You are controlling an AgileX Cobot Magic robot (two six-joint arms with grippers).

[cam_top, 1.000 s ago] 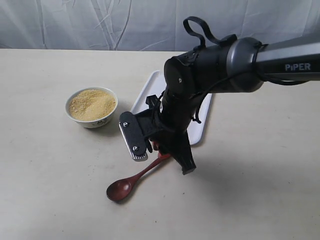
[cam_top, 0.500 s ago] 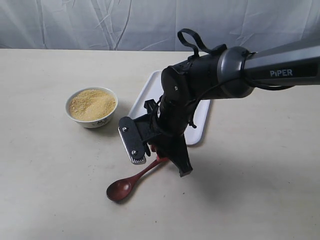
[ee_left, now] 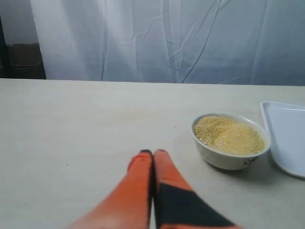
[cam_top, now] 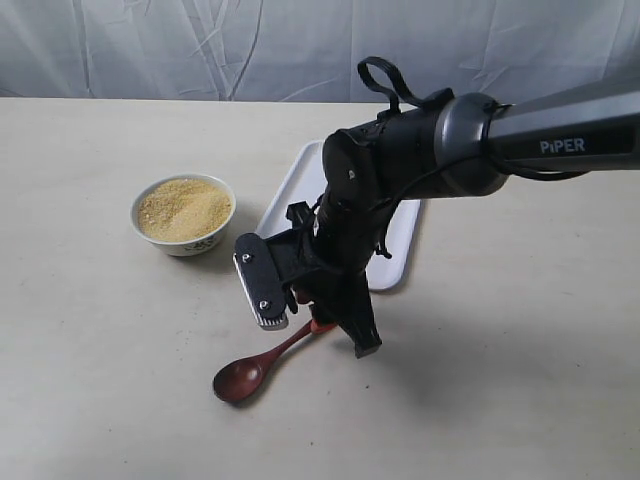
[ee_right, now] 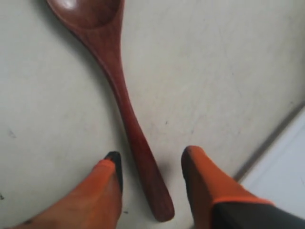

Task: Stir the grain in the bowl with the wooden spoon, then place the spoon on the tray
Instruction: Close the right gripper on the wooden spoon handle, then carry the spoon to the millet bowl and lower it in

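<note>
The dark reddish-brown wooden spoon (cam_top: 262, 361) (ee_right: 112, 71) lies flat on the table in front of the tray (cam_top: 291, 188). My right gripper (cam_top: 312, 308) (ee_right: 151, 155) is open, low over the handle's end, one orange finger on each side and neither touching it. The white bowl (cam_top: 196, 243) (ee_left: 224, 158) stands to the left, filled with yellow-tan grain (cam_top: 184, 208) (ee_left: 228, 135). In the left wrist view my left gripper (ee_left: 153, 153) is shut and empty, its tips pressed together above bare table short of the bowl. It is not seen in the exterior view.
The right arm (cam_top: 430, 150) covers most of the tray. The tray's corner (ee_left: 286, 138) shows beside the bowl. A white curtain (cam_top: 200, 50) hangs behind the beige table (cam_top: 90, 330).
The right gripper has come down and slightly left over the spoon's handle end. Spoon, bowl and tray have not moved.
</note>
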